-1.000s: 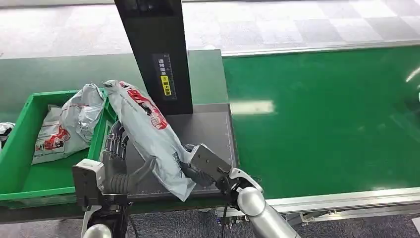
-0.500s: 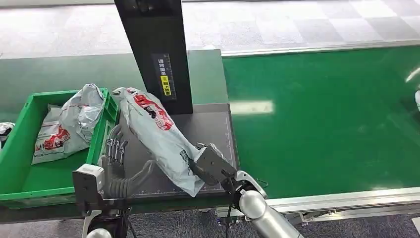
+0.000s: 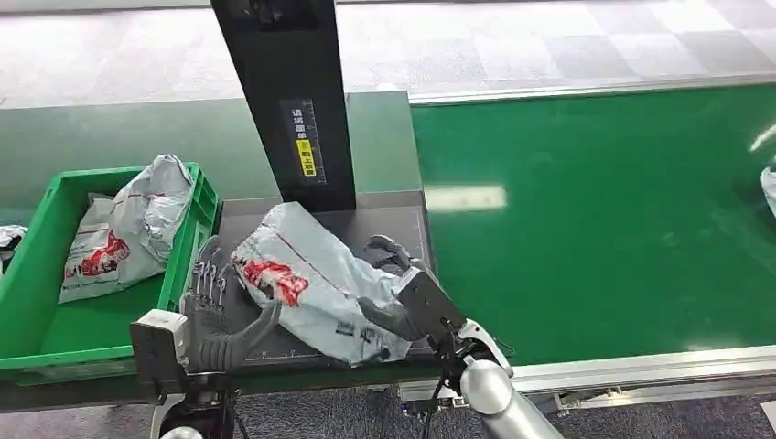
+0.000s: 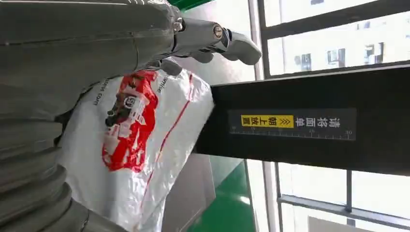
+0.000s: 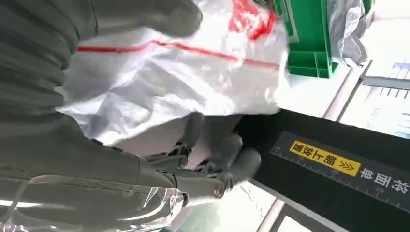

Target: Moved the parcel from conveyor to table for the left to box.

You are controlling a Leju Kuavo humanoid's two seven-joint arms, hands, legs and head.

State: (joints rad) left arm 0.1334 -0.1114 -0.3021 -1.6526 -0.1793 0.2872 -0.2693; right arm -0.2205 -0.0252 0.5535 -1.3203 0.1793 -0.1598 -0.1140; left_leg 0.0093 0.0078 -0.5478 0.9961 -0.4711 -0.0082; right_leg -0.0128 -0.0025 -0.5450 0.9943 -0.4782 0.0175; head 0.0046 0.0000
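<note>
At far left we note a green crate (image 3: 27,274) holding bagged parcels. Beside it, the left hand (image 3: 209,302) rests with fingers spread against the left end of the grey parcel (image 3: 316,283), not grasping it. The parcel lies on the dark table (image 3: 384,224) before the black post (image 3: 293,110). The right hand (image 3: 403,293) is open at its right end. The green conveyor (image 3: 604,219) extends rightward.

Black post (image 3: 291,101): label (image 4: 292,123) reads "请将面单朝上放置", last four characters on yellow. Parcel (image 3: 316,282): red print, illegible.
</note>
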